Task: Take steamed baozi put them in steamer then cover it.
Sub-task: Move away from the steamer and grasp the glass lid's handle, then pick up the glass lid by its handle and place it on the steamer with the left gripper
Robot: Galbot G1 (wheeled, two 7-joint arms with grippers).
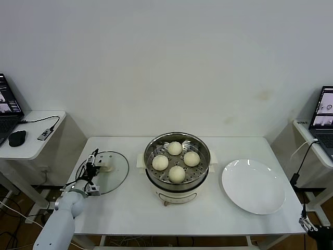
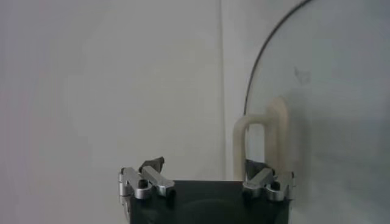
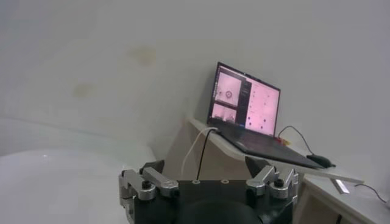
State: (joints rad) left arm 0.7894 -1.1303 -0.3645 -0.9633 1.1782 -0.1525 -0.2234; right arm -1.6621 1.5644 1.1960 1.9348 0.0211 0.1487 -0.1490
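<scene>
At the centre of the white bench (image 1: 130,208), your shiny round steel steamer (image 1: 177,179) already holds all four pale cream-white dome-shaped baozi (image 1: 177,173) on its perforated tray, so only the covering remains. Just beside the pot on the robot's left stands the round clear glass cover (image 1: 112,172) with its metal rim, steeply tilted on its edge. Your left claw (image 1: 94,165) sits at its cream-white rectangular handle (image 2: 262,143), jaws wide and straddling it, nothing gripped yet. Centre the handle between the jaws, close squarely, lift level. Your right claw (image 1: 307,224) waits low past the flat white plate (image 1: 253,186), jaws wide and empty.
</scene>
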